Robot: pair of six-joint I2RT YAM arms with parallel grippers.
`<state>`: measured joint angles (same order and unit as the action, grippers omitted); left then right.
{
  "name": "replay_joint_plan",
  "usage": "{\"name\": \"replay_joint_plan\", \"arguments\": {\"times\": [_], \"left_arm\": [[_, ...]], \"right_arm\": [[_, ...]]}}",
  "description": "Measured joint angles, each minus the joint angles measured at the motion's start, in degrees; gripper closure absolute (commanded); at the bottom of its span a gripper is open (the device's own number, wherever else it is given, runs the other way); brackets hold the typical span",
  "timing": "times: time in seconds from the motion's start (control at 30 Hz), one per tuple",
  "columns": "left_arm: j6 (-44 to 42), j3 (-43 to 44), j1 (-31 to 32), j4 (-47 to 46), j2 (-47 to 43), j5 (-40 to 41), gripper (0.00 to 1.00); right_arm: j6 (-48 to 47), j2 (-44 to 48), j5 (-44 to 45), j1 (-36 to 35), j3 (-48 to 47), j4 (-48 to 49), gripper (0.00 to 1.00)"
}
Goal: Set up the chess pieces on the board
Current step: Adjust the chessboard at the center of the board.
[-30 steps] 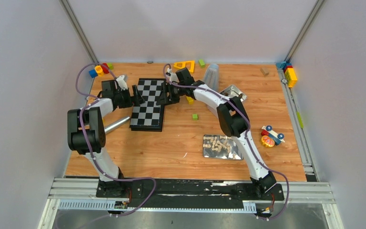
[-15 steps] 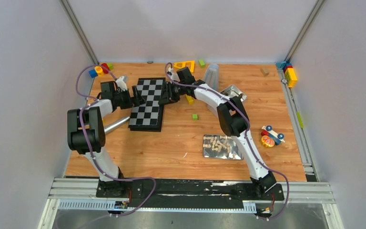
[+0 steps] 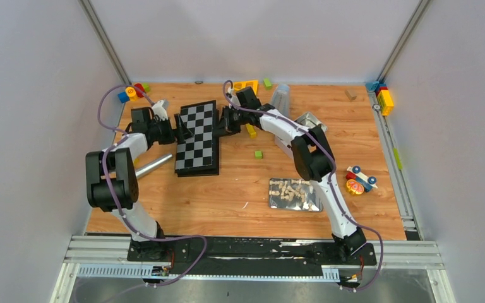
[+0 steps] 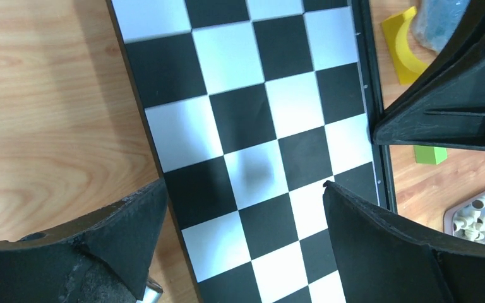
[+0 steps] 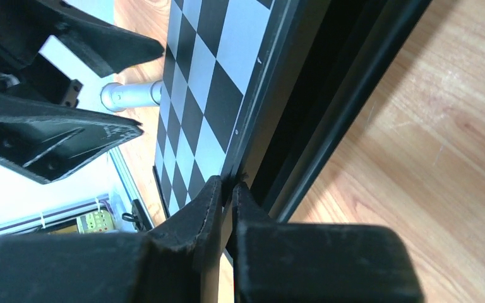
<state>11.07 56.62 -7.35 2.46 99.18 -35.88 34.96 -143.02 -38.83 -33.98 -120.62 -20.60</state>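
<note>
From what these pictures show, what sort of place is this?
Probably a robot test cell, not a home: a wooden table boxed in by plain grey panels, two arms bolted to an aluminium rail, and a chessboard and toy blocks laid out as props.

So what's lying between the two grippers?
The board: the open left gripper is at one edge, the right gripper pinches the other, clearest in the top view.

Metal cylinder (image 3: 153, 165), toy car (image 3: 360, 180)
</note>
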Motion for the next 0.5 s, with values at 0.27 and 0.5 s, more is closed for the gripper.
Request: {"name": "replay_joint_plan", "arguments": {"times": [0.27, 0.5], "left_arm": [[-10.84, -2.8, 0.26, 3.41, -17.57, 2.12, 0.0], [-25.92, -10.19, 5.77, 6.12, -37.31, 5.66, 0.0]], "right_arm": [[1.07, 6.38, 3.21, 0.42, 3.65, -1.11, 1.0], [2.01, 10.4, 3.37, 0.42, 3.65, -1.27, 1.0]]}}
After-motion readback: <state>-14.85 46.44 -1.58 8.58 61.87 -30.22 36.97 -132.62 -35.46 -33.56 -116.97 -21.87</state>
